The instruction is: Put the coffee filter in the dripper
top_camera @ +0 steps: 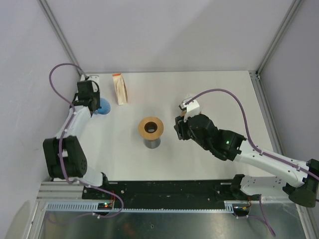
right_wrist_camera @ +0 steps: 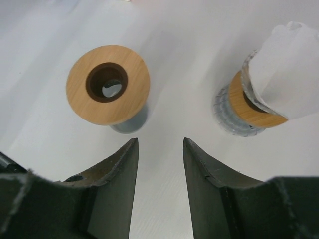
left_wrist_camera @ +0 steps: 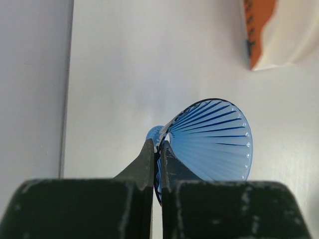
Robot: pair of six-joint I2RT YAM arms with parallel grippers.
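Note:
The dripper (left_wrist_camera: 214, 139) is a blue ribbed see-through cone at the table's far left (top_camera: 103, 106), its wide mouth turned to the right in the left wrist view. My left gripper (left_wrist_camera: 159, 142) is shut on a thin blue edge at its wide rim. The coffee filter (right_wrist_camera: 286, 59) is white paper sticking out of a glass holder with a wooden ring (right_wrist_camera: 244, 107), seen at mid-table right (top_camera: 189, 105). My right gripper (right_wrist_camera: 159, 142) hangs open above bare table, nothing between its fingers, the filter ahead to its right.
A grey cylinder with a round wooden top and a dark centre hole (top_camera: 151, 130) stands mid-table, ahead and left of the right gripper (right_wrist_camera: 108, 84). An orange and cream bag (top_camera: 119, 88) lies at the back left, beyond the dripper (left_wrist_camera: 279, 30). The left wall is close to the left arm.

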